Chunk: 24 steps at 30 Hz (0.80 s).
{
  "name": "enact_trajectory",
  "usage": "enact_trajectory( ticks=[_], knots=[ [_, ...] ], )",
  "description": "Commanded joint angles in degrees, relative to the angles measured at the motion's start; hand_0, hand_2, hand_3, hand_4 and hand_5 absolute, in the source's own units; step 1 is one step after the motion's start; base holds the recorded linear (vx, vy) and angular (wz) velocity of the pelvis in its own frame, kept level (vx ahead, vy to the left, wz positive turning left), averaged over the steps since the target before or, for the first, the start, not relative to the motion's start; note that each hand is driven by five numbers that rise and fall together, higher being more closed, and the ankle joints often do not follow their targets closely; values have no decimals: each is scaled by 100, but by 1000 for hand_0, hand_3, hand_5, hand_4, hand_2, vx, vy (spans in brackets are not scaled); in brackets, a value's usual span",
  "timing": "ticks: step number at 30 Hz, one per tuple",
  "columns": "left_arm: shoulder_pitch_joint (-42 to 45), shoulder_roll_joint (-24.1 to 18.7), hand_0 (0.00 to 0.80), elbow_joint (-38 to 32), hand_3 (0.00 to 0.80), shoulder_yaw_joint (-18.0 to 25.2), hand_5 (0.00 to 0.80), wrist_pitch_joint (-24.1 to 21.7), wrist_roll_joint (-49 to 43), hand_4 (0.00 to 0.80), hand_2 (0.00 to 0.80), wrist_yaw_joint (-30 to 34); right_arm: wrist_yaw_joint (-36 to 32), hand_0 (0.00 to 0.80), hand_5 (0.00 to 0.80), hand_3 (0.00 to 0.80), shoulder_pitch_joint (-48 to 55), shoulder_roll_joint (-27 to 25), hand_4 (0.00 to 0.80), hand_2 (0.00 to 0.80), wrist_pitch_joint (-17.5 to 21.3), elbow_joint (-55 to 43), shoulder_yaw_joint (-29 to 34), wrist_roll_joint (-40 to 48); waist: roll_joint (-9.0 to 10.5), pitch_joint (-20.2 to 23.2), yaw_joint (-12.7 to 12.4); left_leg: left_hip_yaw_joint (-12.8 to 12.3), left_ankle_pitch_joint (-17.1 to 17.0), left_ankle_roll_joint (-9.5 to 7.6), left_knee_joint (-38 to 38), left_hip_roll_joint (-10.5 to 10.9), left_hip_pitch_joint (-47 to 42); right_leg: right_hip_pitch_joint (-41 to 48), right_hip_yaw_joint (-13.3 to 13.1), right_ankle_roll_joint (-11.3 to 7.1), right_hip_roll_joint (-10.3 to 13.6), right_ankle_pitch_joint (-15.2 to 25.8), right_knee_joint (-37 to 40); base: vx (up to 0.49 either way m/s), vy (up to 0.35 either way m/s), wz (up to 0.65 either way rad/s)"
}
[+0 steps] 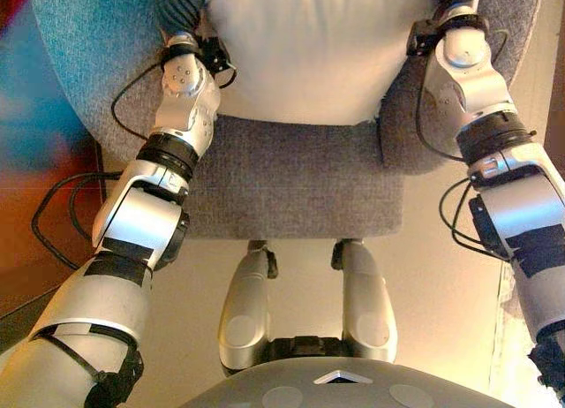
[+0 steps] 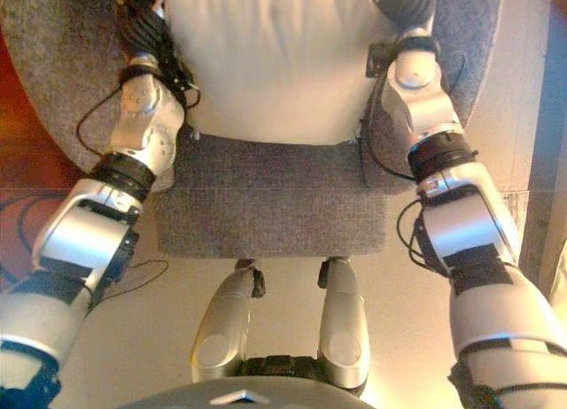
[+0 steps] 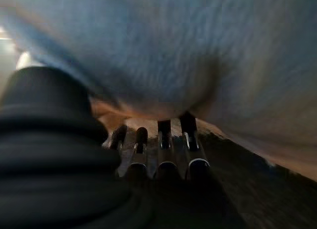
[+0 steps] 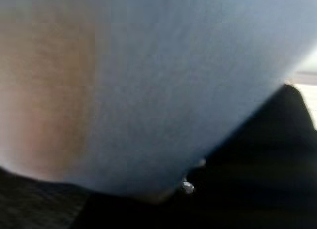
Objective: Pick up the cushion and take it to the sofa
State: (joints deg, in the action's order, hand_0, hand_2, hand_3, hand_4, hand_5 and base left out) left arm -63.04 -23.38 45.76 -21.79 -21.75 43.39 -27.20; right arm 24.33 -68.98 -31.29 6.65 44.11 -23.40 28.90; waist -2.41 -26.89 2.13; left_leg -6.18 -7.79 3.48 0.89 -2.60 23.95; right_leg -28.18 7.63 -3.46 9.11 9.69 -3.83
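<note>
Grey chair point(image 1: 291, 183) fills most of both eye views, woven fabric seat with a rounded back/arm wrapping round it, front edge toward the robot. Pale floor point(image 1: 441, 275) under and in front of it, reddish-brown strip of floor on the robot's left. White cushion point(image 1: 309, 50) sits on the chair seat toward the back, square-ish, lower edge lying across the grey fabric, top running out of view. Both arms reach forward, one each side of the cushion. Left hand point(image 3: 163, 149): only the ribbed wrist cover shows in the eye views, pressed against the cushion's left edge; left wrist view shows fingers straight in a row, tips tucked in under the bulging cushion, resting on the seat fabric, not curled round anything, so flat and relaxed, not gripping. Right hand point(image 2: 403, 2): dark cover is at the cushion's right edge near the top of the eye views; right wrist view is almost all white cushion at close range with dark cover in one corner, fingers hidden, can't tell its state. Cushion is on the seat between the two hands.
</note>
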Motion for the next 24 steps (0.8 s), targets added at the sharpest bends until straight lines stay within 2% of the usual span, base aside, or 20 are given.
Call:
enact_trajectory(
  ticks=[1,4,10,16,21,24],
  knots=[
    [-364,277,0,-791,0,25,0,-750,-857,0,0,-94,343,0,0,0,-289,-10,0,0,729,-822,82,-737,-31,143,-14,-68,524,87,484,87,267,-158,-51,-532,316,-412,-300,0,0,0],
    [-433,222,0,-1128,0,144,0,-894,-1164,0,0,-261,555,0,0,0,-403,-125,0,0,753,-1268,204,-1121,-21,207,-19,-46,539,76,469,83,325,-231,-42,-545,312,-430,-311,-39,-10,5],
    [-367,45,0,-1542,0,310,0,-1086,-1196,0,0,-274,728,0,0,0,-298,-337,0,0,909,-1981,392,-1530,-32,350,-6,-55,604,40,383,93,227,-191,-28,-550,292,-483,-284,-4,2,1],
    [462,-196,0,-2505,0,774,0,-1180,-1325,0,0,-233,895,0,0,0,613,-524,0,0,994,-3118,1007,-2242,-7,508,-29,-63,692,14,332,134,-22,63,29,-522,290,-550,-202,43,4,0],
    [784,-356,0,-2940,0,1003,0,-1299,-1442,0,0,-332,1192,0,0,0,844,-698,0,0,1201,-3439,1336,-2390,27,670,-38,-60,751,17,430,126,-114,169,42,-507,309,-591,-251,42,19,1],
    [829,-404,0,-3071,0,1044,0,-1286,-1434,0,0,-307,1131,0,0,0,897,-731,0,0,1226,-3543,1440,-2347,33,769,-47,-67,765,27,409,117,-150,194,62,-518,313,-603,-245,26,13,6]
  ],
)
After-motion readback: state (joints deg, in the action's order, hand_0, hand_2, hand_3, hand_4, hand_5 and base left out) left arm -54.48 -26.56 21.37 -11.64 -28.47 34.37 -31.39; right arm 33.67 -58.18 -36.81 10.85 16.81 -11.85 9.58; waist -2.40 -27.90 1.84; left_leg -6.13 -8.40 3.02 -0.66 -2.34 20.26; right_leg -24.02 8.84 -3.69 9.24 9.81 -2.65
